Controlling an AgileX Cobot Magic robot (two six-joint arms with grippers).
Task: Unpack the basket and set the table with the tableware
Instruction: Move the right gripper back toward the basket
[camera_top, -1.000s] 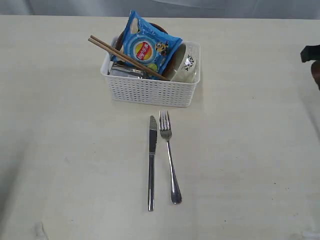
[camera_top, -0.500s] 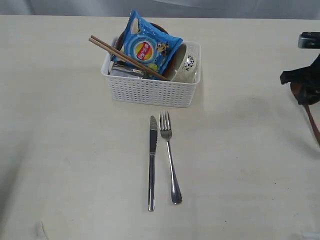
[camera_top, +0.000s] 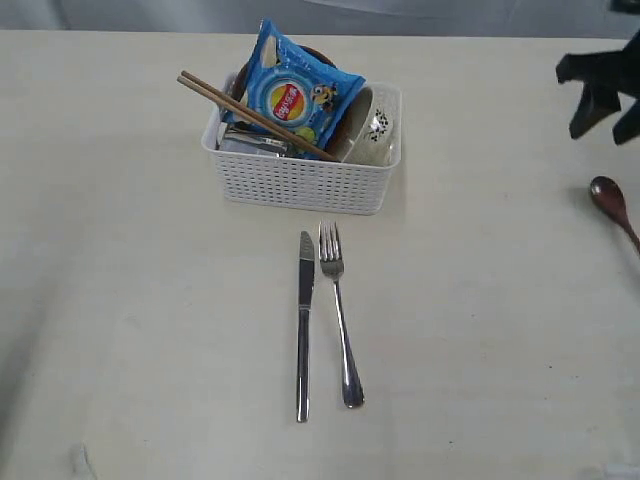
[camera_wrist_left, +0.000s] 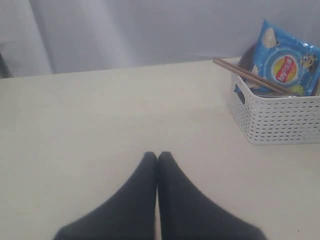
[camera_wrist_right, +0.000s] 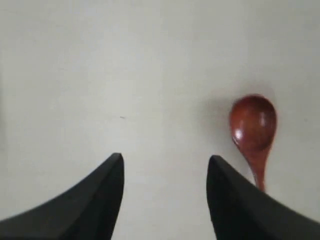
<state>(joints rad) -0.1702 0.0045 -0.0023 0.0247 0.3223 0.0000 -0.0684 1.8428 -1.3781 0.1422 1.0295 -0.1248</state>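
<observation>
Although the spoon (camera_top: 610, 200) lies flat on the table (camera_top: 130, 300) at the far right, free of any grip, most of the tableware sits in the basket (camera_top: 300, 185), well apart from it, with the knife (camera_top: 303, 320) and fork (camera_top: 340, 320) side by side just in front of the basket. The chopsticks (camera_top: 250, 112) rest slantwise across the chip bag (camera_top: 295, 95), their ends poking out past the basket's left rim. They look light, stiff and thin, likely to roll or scissor apart, so a pinch across both near those free ends seems best. The bowl (camera_top: 375, 125), tipped on its side at the basket's right end, looks glazed, so it is probably slick and breakable; its rim is the natural hold, taken gently. The right gripper (camera_top: 607, 118) hangs above the table near the spoon, pointing down, jaws spread wide and empty. The left gripper (camera_wrist_left: 157, 156) hovers well above the table left of the basket, fingers pressed together, holding nothing.
</observation>
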